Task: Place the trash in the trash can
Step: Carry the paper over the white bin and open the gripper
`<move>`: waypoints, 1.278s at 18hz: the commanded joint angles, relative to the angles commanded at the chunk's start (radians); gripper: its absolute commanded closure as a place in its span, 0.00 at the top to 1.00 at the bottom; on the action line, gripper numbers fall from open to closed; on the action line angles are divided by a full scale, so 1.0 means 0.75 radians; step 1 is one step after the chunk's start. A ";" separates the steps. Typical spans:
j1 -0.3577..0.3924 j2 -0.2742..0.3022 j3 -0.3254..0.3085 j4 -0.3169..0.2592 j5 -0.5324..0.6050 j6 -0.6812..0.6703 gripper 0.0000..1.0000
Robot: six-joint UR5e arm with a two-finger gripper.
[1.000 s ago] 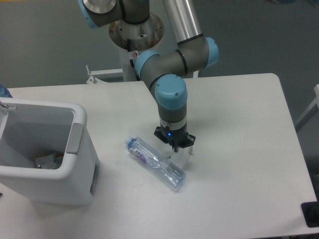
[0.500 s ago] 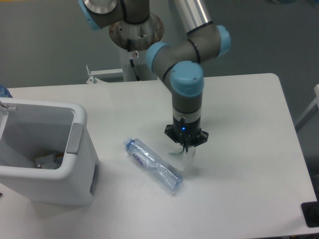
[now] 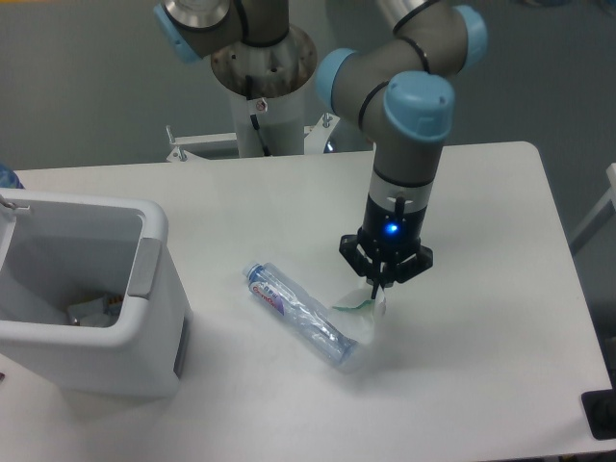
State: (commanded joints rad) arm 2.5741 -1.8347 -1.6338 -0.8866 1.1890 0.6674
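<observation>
While the jaws (image 3: 380,289) look pinched shut on a thin clear wrapper (image 3: 361,313) mid-desk, above the bottle (image 3: 300,312), I'd lift straight up first, then swing over to the trash can (image 3: 144,327) at the left edge.

Gripper (image 3: 382,292) pointing down over the middle of the white table (image 3: 481,241), fingers closed on a crumpled white wrapper (image 3: 364,313). Crushed clear water bottle (image 3: 300,313) lying flat below the wrapper, blue cap toward the left edge. White trash can (image 3: 144,318) at the left edge, scraps visible inside.
</observation>
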 joint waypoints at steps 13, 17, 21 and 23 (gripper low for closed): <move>-0.172 0.096 0.184 0.004 -0.254 -0.442 0.00; -0.255 0.174 0.182 0.002 -0.254 -0.501 0.00; -0.366 0.258 0.182 0.004 -0.252 -0.546 0.00; -0.409 0.272 0.180 0.004 -0.250 -0.548 0.00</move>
State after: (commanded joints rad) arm 2.2674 -1.6307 -1.4987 -0.8836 1.0017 0.2562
